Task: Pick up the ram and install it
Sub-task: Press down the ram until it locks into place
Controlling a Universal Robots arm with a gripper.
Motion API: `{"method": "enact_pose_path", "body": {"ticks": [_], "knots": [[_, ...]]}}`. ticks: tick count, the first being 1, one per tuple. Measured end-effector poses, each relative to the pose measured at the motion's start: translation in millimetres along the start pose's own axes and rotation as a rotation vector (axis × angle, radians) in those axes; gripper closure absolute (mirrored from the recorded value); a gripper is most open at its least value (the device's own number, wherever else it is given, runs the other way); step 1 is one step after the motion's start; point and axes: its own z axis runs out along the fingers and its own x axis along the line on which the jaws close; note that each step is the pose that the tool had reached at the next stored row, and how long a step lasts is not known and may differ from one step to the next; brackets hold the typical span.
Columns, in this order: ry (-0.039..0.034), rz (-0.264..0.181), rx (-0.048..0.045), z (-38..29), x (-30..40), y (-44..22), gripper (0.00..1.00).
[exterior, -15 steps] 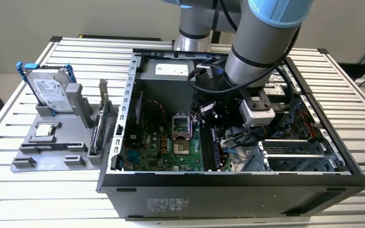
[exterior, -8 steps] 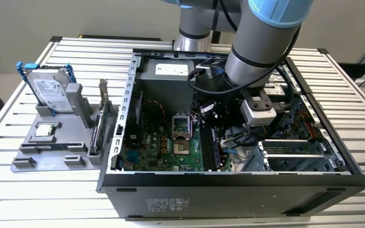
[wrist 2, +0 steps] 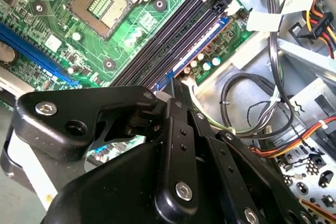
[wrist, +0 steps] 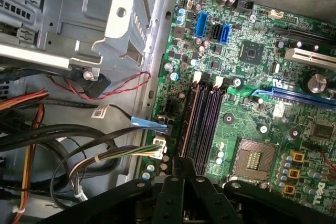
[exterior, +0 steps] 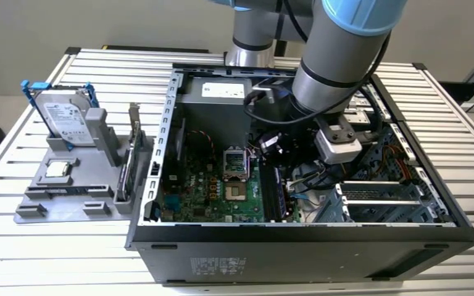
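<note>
My gripper [wrist 2: 177, 84], fingers drawn together with nothing visibly between them, hangs low inside the open computer case [exterior: 303, 250], its tip just over the 4 memory slots [wrist: 202, 121] on the green motherboard [wrist: 252, 77]. The ram [wrist: 189, 120] appears to stand in the outermost slot, the 1 nearest the board's edge, a dark strip running the slot's length beside the CPU socket [wrist: 255, 159].
</note>
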Motion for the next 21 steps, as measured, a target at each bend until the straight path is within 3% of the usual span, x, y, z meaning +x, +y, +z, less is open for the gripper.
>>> {"method": "enact_pose_path", "body": {"ticks": [21], "knots": [[-0.0019,-0.116,-0.0046,0.0,-0.2,-0.1,1.00]]}}
